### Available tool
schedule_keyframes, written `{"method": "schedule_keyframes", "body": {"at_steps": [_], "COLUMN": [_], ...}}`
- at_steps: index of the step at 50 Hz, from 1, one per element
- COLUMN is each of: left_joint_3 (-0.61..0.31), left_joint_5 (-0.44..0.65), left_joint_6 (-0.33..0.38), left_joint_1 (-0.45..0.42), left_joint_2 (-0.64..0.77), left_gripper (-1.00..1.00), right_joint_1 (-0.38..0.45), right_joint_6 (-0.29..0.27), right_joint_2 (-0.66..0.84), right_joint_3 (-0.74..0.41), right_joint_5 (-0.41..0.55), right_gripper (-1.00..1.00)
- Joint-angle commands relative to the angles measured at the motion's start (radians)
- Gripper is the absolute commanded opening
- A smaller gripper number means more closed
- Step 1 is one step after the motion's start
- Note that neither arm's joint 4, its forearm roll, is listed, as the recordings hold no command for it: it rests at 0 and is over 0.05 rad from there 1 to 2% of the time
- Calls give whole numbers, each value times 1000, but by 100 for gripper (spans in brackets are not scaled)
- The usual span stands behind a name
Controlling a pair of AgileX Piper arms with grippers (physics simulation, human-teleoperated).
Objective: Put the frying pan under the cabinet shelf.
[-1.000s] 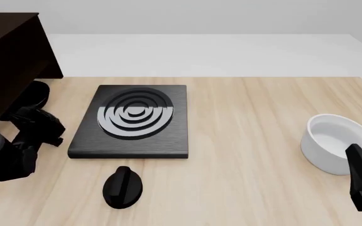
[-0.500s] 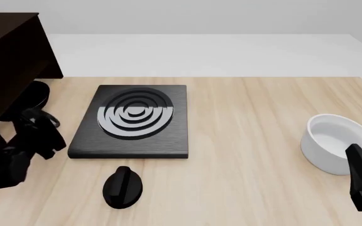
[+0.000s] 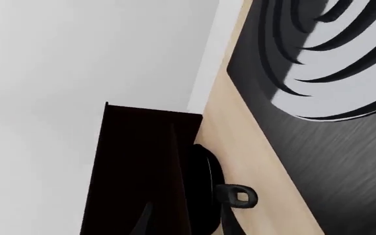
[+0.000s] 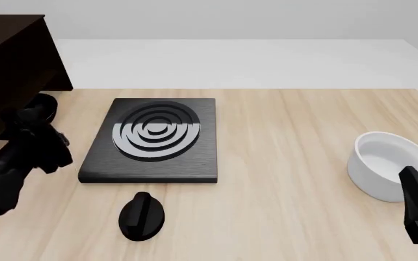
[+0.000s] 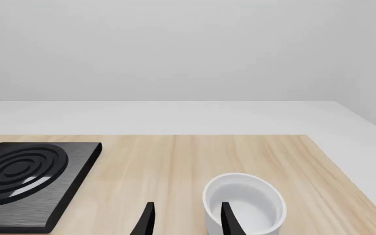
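Left gripper: opening cannot be told, nothing visibly held. Just beyond it the frying pan sits tucked at the cabinet shelf base. Risk: the withdrawing arm may snag the handle and drag the pan out. Right gripper hangs parted, empty.

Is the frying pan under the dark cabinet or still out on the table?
Under it, mostly. The frying pan sits beneath the cabinet shelf, only its rim edge peeking out in the front view; its handle points outward in the left wrist view.

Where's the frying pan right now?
Front view, far left: the frying pan sits tucked under the cabinet shelf, left of the stove plate, partly hidden by the left arm.
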Motion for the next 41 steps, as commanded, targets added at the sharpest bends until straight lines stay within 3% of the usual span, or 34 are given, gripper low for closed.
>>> {"method": "schedule_keyframes", "body": {"at_steps": [1,7,16,41], "left_joint_3": [41,74,98,128], "left_joint_5": [57,55,101,159], "left_joint_6": [-3,22,-7,-31], "left_joint_1": [-50,-82,-142,-288], "left_joint_2": [-167,-208,-292,-360], "left_gripper": [100,100,100,100], "right_joint_1": [0,0,0,0], "right_joint_6": [0,0,0,0], "right_joint_2": [0,0,0,0], "right_joint_3": [0,0,0,0], "right_joint_5": [0,0,0,0], "right_gripper": [100,100,100,100]}}
